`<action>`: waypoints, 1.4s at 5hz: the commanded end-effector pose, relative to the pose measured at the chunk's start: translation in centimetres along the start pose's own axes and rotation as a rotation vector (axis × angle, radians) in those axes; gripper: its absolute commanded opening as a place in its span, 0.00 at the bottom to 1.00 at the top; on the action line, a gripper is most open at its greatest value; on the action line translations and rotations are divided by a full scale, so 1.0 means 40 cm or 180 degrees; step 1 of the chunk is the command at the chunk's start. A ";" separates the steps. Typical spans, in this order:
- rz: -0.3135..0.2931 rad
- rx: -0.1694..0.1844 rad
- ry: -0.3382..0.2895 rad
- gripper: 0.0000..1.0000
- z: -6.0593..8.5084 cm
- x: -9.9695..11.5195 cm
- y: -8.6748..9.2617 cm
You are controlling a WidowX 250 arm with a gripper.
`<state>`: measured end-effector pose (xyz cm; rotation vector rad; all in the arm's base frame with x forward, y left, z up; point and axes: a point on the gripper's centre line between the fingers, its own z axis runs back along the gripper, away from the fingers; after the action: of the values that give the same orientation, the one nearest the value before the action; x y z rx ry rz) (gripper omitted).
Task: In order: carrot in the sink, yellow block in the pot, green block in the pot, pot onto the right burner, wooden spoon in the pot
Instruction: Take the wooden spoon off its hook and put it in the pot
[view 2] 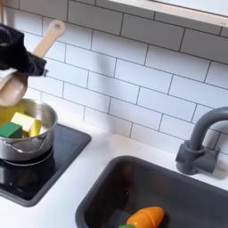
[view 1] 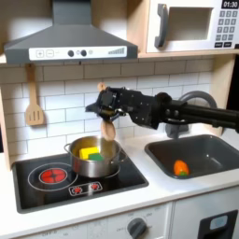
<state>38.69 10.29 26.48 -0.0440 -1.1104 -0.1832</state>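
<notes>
Counter [view 1: 56, 210]: white top, holding a black stove and a sunken sink.
Stove [view 1: 56, 182]: black, one ring red.
Pot [view 1: 96, 159]: sits on the right ring, apparently.
Sink [view 1: 219, 154]: dark grey basin; a carrot [view 2: 145, 216] lies inside.
Faucet [view 2: 200, 142]: dark, arched, behind the basin.

White subway tiles [view 1: 65, 89] with grey grout cover the back wall in both exterior views, running behind and above the jaws. A grey range hood [view 1: 70, 42] with small knobs hangs up and toward the first exterior view's left of the jaws; a microwave [view 1: 191, 26] (white, keypad beside its door) sits above them in pale cabinetry. A slotted wooden spatula [view 1: 35, 103] hangs on the tiles, well toward the first exterior view's left. Below the jaws runs a white countertop [view 1: 140, 196]; its front seems to carry a round knob [view 1: 138, 226].
</notes>
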 end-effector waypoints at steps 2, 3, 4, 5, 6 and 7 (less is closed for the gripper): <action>0.0095 -0.0075 0.0071 0.00 -0.027 -0.073 0.019; 0.0165 -0.0131 0.0091 0.00 -0.066 -0.089 0.042; 0.0166 -0.0216 0.0133 0.00 -0.112 -0.093 0.058; 0.0137 -0.0270 0.0144 0.00 -0.128 -0.095 0.062; 0.0101 -0.0309 0.0136 1.00 -0.108 -0.087 0.038; 0.0261 -0.0218 0.0232 1.00 -0.072 -0.076 0.033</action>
<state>40.24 12.03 23.24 -0.1248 -1.0458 -0.1558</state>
